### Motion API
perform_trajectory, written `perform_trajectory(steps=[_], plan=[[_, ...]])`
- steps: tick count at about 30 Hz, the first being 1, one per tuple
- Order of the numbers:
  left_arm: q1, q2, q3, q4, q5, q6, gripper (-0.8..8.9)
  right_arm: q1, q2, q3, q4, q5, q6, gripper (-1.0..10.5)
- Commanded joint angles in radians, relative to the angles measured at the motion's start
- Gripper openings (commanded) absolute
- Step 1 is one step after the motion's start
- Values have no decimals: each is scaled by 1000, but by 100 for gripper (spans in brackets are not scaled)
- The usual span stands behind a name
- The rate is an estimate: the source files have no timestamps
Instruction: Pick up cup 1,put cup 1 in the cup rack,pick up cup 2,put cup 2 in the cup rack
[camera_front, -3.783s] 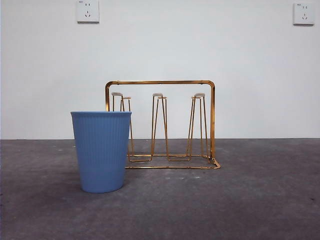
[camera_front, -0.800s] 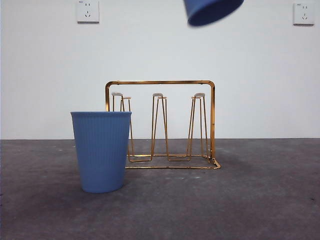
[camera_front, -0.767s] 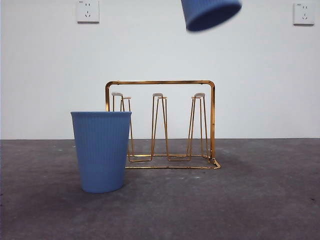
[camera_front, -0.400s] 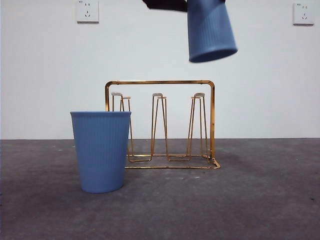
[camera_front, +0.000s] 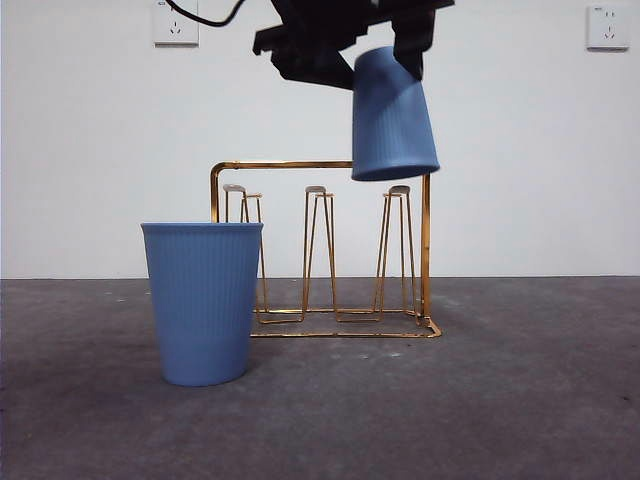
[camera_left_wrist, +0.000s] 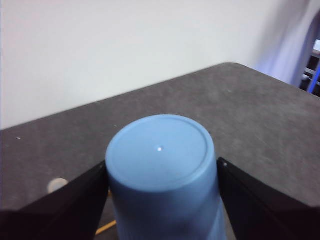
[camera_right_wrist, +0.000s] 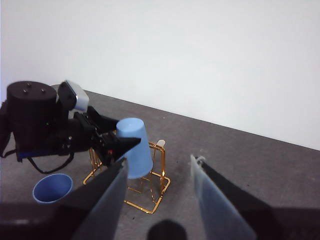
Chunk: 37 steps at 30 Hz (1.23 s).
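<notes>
The left end effector (camera_front: 385, 45) is clamping an inverted blue cup (camera_front: 392, 115) just above the cup rack (camera_front: 320, 250), over its end peg (camera_front: 399, 190) farthest from the upright second cup (camera_front: 203, 300). The cup is tilting, so its rim may be catching the frame or missing the peg, nudging the light rack. The right end effector (camera_right_wrist: 157, 187) is waiting spread and empty, well apart from the rack.

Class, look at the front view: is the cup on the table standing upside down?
No. The cup on the table stands upright, its wide open rim on top.

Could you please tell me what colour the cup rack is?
The rack is gold-coloured wire with pale peg tips, clearest in the front view.
</notes>
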Motion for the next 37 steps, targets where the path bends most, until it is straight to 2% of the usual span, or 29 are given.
perform_trajectory(steps=[1,17,37], plan=[[-2,22,2,10,2,-11,-7,0,-5,-5,7,8,-4,221],[-8,134,2,-14,-2,-72,-7,0,-5,-5,5,8,-3,221],[-16,233,2,-57,-6,-90,-8,0,-5,-5,3,8,-4,221]])
